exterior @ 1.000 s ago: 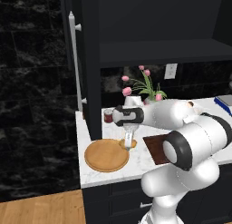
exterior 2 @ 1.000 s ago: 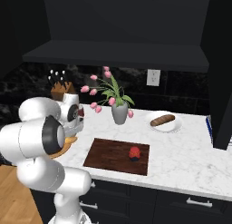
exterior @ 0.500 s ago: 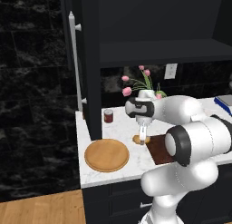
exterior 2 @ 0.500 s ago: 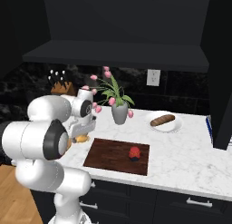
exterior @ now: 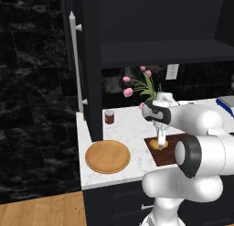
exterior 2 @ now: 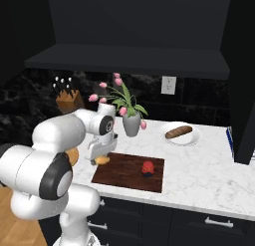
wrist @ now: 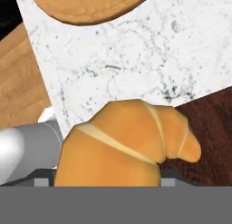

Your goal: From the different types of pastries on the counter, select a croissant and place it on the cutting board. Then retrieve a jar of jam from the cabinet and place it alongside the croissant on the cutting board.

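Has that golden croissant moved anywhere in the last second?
Yes. Held in the gripper, the croissant has travelled from beside the round wooden plate to the cutting board's far left corner.

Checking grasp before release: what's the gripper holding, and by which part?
The gripper holds the small golden-yellow lumpy croissant, clamped across its thick end; the tapered tip sticks out over the dark brown wooden cutting board.

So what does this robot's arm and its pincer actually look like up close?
The arm is built of fat, rounded, glossy white segments, with black rings and discs where they join. No loose cables or markings show. Its head is white with a black face. The pincer is small and pale, two slim fingers side by side.
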